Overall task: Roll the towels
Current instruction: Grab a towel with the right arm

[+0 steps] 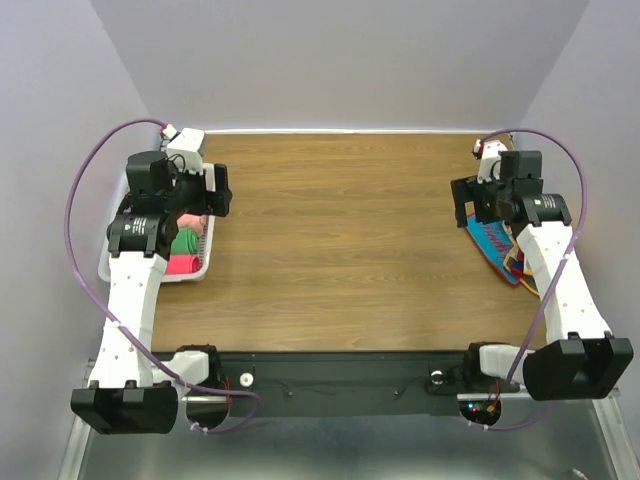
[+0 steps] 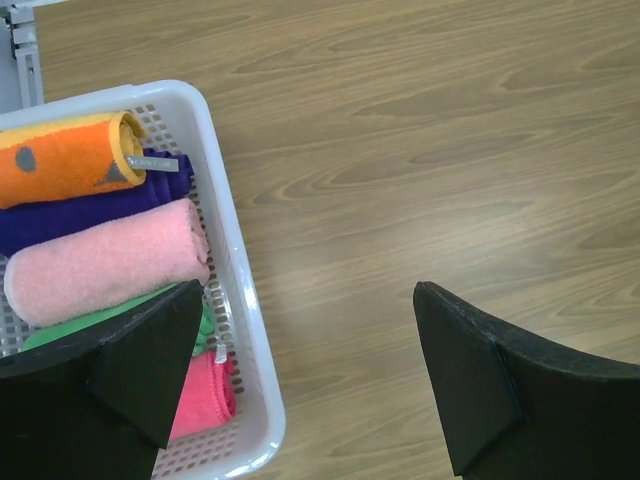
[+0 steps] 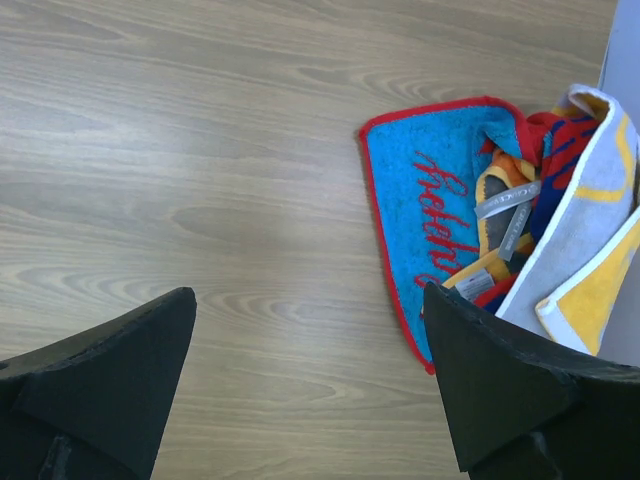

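Hovering with left gripper [image 2: 308, 310] and right gripper [image 3: 308, 305] spread, empty | risk: pinching several tangled towels [image 3: 430, 200] at frame right together

Red cursive script on the blue towel [image 3: 405, 215] is illegible.

left gripper [image 2: 305, 350] wide open, empty; right gripper [image 3: 310, 360] likewise; both tilted well off straight down.

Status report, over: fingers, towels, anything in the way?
Left fingers, right fingers open, empty. Rolled towels in basket; unrolled towels heaped at right edge. Nothing blocking them.
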Motion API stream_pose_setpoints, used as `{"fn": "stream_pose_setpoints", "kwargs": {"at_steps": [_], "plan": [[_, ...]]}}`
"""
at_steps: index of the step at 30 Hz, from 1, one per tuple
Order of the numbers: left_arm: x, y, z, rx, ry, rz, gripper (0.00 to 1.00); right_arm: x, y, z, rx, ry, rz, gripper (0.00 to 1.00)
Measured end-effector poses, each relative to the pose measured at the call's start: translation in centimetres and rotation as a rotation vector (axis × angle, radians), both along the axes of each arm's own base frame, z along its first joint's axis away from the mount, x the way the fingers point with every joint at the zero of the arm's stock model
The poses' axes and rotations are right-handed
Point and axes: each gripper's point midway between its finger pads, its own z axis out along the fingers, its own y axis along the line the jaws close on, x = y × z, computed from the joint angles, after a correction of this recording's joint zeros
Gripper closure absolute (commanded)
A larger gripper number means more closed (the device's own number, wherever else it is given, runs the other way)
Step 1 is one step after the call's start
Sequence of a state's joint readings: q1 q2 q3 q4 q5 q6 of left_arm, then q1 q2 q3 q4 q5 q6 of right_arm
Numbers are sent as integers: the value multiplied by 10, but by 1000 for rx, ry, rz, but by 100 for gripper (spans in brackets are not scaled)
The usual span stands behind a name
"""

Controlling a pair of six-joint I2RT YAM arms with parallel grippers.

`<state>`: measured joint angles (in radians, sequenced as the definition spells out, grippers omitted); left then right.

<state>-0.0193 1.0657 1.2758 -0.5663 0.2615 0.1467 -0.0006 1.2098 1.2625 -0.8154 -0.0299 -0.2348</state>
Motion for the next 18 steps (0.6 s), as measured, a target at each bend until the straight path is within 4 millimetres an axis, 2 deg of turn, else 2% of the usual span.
{"fn": "stream_pose_setpoints", "kwargs": {"at_steps": [4, 8, 12, 13, 16, 18], "plan": [[1, 0, -2, 21, 3, -21, 1, 6, -16, -8, -61, 37, -69, 0], [6, -2, -9, 19, 34, -32, 1, 20, -49, -16, -123, 87, -162, 2], [12, -4, -14, 14, 58, -40, 1, 29, -113, -9, -175, 98, -297, 17], [13, -4, -14, 12, 59, -43, 1, 29, -136, -6, -195, 102, -344, 27], [14, -6, -9, 7, 48, -51, 1, 26, -180, -2, -245, 110, -420, 43], [14, -7, -5, 3, 39, -57, 1, 21, -205, -6, -281, 132, -461, 45]]}}
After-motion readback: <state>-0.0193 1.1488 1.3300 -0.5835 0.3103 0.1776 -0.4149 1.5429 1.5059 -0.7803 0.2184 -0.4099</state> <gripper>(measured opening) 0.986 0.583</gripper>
